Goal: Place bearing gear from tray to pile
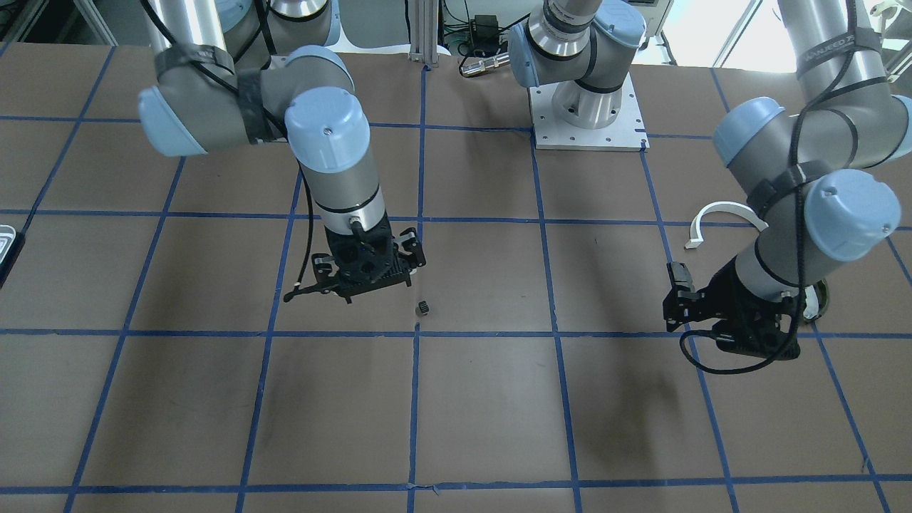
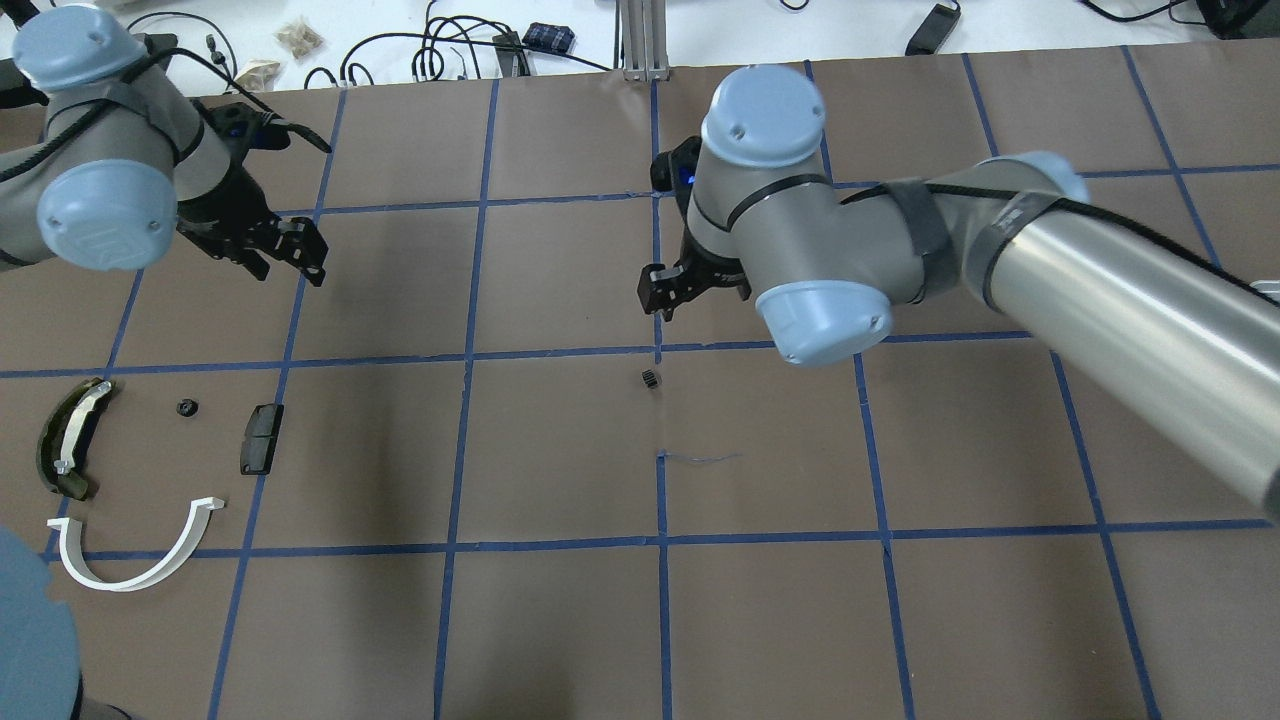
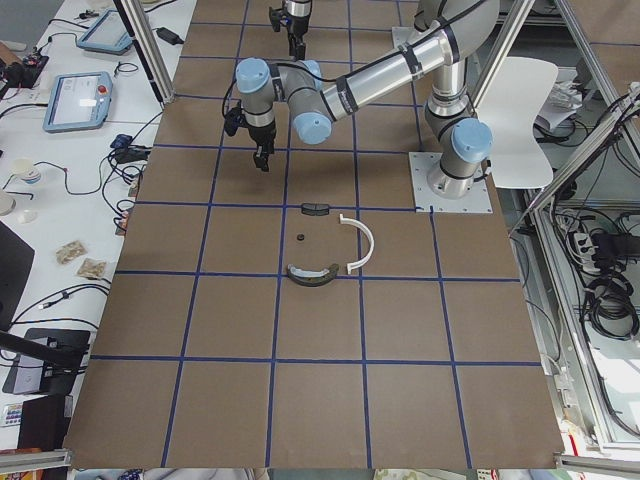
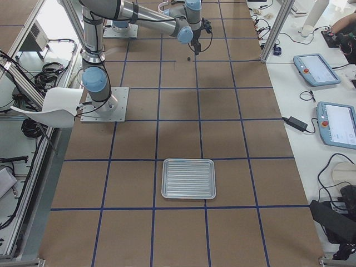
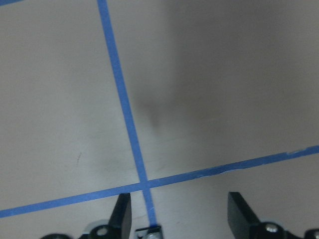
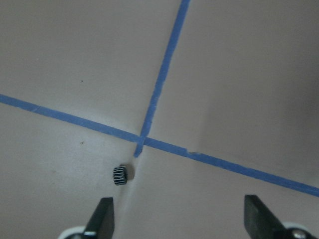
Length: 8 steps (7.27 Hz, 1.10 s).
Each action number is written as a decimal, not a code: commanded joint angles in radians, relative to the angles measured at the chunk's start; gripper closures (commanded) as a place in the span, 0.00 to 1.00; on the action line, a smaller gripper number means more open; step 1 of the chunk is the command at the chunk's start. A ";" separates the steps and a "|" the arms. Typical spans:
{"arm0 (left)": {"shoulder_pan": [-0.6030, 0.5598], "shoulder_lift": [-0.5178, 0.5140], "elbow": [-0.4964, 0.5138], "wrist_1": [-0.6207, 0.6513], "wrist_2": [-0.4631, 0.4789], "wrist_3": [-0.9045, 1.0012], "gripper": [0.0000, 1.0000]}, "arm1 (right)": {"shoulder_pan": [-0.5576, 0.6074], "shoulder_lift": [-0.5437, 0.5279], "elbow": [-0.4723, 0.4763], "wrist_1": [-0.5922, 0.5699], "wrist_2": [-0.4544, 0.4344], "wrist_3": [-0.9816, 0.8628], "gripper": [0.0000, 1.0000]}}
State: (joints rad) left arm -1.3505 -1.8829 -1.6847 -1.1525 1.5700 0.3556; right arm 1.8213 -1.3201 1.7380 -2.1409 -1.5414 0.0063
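Parted and empty, the right gripper (image 6: 178, 199) is seen at the lower edge, with the small, black, ribbed bearing gear (image 6: 120, 175) lying just above it beside a blue tape crossing (image 6: 141, 141). Well apart, at overhead lower left, the pile (image 2: 185, 407) is spread: white strip (image 2: 176, 558), olive curve (image 2: 62, 452), black block (image 2: 262, 438). The left gripper (image 5: 179, 196) is likewise parted and empty.

Tray (image 1: 6, 241) cut by front view's left edge, only sliver. Olive curved piece (image 1: 824, 291) mostly behind left arm (image 1: 773, 263). Bearing gear (image 4: 189, 58) mere speck in right side view, teeth unreadable.
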 commanded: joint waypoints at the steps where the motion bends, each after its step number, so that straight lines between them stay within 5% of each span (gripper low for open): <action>1: -0.230 -0.010 0.003 0.011 -0.002 -0.348 0.27 | -0.129 -0.144 -0.064 0.131 -0.135 -0.014 0.00; 4: -0.439 -0.054 0.002 0.076 0.001 -0.732 0.27 | -0.207 -0.260 -0.109 0.388 -0.123 -0.014 0.00; 8: -0.567 -0.103 -0.012 0.131 -0.001 -1.004 0.27 | -0.195 -0.265 -0.097 0.392 -0.099 -0.003 0.00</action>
State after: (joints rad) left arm -1.8975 -1.9703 -1.6942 -1.0291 1.5708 -0.5808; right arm 1.6244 -1.5836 1.6400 -1.7490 -1.6540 0.0024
